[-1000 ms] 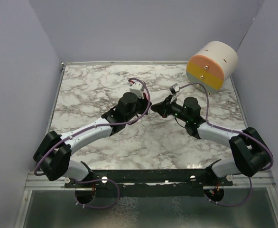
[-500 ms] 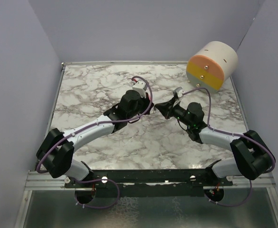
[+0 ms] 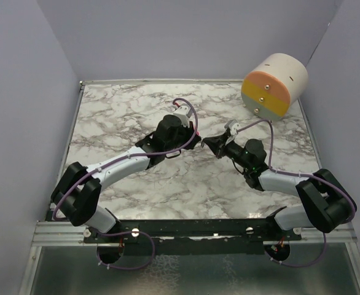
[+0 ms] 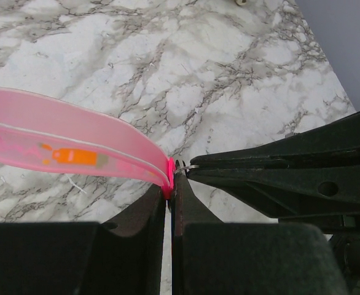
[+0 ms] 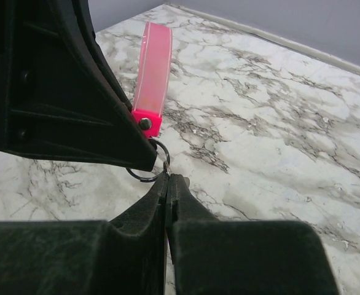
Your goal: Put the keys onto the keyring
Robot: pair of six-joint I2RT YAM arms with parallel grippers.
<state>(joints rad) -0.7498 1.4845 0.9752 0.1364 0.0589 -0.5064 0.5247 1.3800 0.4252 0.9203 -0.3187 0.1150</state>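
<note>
The keyring is a pink strip (image 4: 75,144) with a thin metal ring (image 5: 144,178) at one end. My left gripper (image 4: 171,190) is shut on the strip's ring end, and the strip curls away to the left in the left wrist view. My right gripper (image 5: 167,178) is shut, its tips right against the ring. A tiny silvery tip of the key (image 5: 166,166) pokes out between its jaws and touches the ring; the rest of the key is hidden. In the top view both grippers (image 3: 198,140) (image 3: 206,142) meet tip to tip above mid-table.
A marble tabletop (image 3: 118,110) lies under both arms. A cream, orange and yellow cylinder (image 3: 275,85) stands at the back right corner. Grey walls close in the left, right and far sides.
The meeting point of the two grippers has drifted slightly right. The right wrist has turned a little. Both grips are unchanged.
</note>
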